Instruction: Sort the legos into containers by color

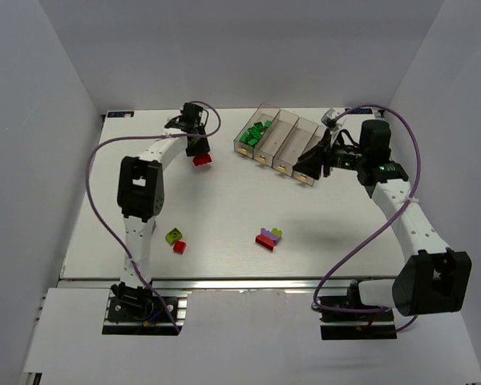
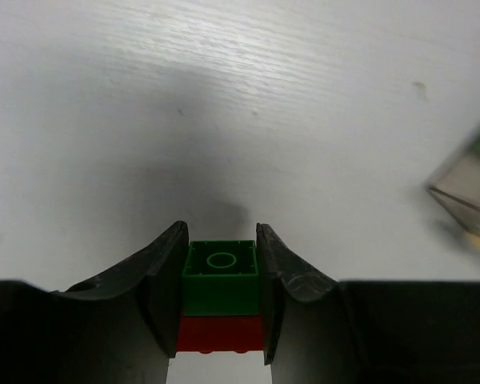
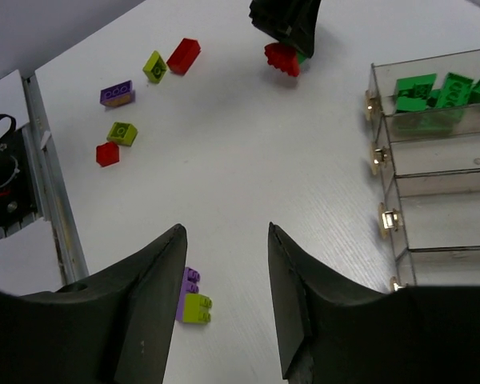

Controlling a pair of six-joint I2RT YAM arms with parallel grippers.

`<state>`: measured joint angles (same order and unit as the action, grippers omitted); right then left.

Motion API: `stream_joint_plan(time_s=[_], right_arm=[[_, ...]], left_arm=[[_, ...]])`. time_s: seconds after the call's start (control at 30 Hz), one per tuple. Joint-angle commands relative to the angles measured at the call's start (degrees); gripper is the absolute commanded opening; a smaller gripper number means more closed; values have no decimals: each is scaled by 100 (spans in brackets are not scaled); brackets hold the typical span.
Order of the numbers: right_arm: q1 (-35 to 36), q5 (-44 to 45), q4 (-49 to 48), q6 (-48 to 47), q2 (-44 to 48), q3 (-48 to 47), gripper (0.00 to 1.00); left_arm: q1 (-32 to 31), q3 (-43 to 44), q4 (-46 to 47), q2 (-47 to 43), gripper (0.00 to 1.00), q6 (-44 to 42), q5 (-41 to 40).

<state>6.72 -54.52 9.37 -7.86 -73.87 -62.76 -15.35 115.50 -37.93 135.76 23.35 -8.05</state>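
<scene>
White tabletop, walled in by pale grey panels, carried everything. Toward the far left, the left gripper was clamped on a green brick stacked on a red brick, its jaws pressed against both sides of the green one. The overhead view put the pair at or just above the table, and whether it touched could not be told. Nearer, on the left side, a yellow-green brick lay touching a small red piece. Around the middle of the table, toward the near edge, sat a joined cluster of purple, red and yellow-green bricks. Far and right of centre, the four clear bins stood joined in a slanted row, with tan labels on their near ends. The leftmost bin held several green legos. At the right end of that row the right gripper hung above the table with its jaws spread well apart, close to the label end of the rightmost bin.
</scene>
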Motion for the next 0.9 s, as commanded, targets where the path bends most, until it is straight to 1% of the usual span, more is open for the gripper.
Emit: stream_joint_plan(time_s=[0.0, 0.03, 0.07, 0.1, 0.13, 0.17, 0.2, 0.23, 0.27, 0.33, 0.37, 0.4, 0.43, 0.5, 0.53, 0.6, 0.63, 0.67, 0.77, 0.87], right_arm=[[416, 124, 275, 126, -92, 27, 50], [687, 213, 285, 266, -154, 10, 50], [829, 310, 285, 424, -311, 1, 52], [1101, 589, 172, 982, -408, -25, 54], [1356, 1097, 75, 1519, -731, -130, 59], [1358, 1102, 74, 1759, -735, -131, 59], [1654, 1406, 13, 1988, -839, -262, 60], [1796, 2114, -5, 2233, -1023, -332, 61], [2085, 2417, -31, 2601, -1120, -411, 61], [2402, 3136, -40, 2736, -1392, -719, 64], [2709, 3289, -40, 2754, -1481, -816, 66], [2860, 3377, -40, 2763, -1647, -999, 68], [2983, 3413, -75, 2772, -1727, -1071, 69], [3265, 3457, -67, 2973, -1998, -1246, 82], [3318, 3361, -49, 3053, -2096, -1439, 86], [3441, 3290, -14, 3228, -2254, -1598, 89], [3467, 3229, -101, 3247, -2272, -1660, 89], [3546, 3229, -128, 3255, -2264, -1678, 89], [3695, 3158, -146, 3194, -2246, -1704, 88], [3828, 2808, -215, 3080, -2185, -1599, 84]], left_arm=[[-38, -1329, 1075, -1875, 4, 835, 830], [-38, -1816, 1373, -2626, 3, 1038, 1128], [-38, -2325, 2072, -3008, 3, 1527, 1522], [-38, -3314, 2401, -3377, 2, 1801, 1665], [-73, -4202, 3153, -4373, 1, 2492, 1954], [-73, -4603, 3160, -4383, 1, 2499, 1957], [-108, -4946, 3300, -4696, 0, 2673, 1948], [-169, -5246, 3475, -5239, 0, 3005, 1905], [-213, -5779, 3529, -5488, 0, 3156, 1861], [-388, -6135, 3347, -6093, 0, 3543, 1555], [-459, -6293, 3319, -6262, 0, 3649, 1483], [-555, -6573, 3240, -6412, 0, 3902, 1413], [-582, -6697, 3222, -6674, 0, 4018, 1342], [-618, -6978, 3152, -6904, 0, 4281, 1175], [-627, -7032, 3108, -7001, 0, 4326, 1096], [-635, -7120, 2959, -7221, 0, 4362, 894], [-635, -7147, 2897, -7274, 0, 4371, 885], [-635, -7173, 2879, -7362, 0, 4379, 693], [-635, -7252, 2870, -7433, 0, 4458, 621], [-635, -7323, 2967, -7398, 0, 4572, 577]])
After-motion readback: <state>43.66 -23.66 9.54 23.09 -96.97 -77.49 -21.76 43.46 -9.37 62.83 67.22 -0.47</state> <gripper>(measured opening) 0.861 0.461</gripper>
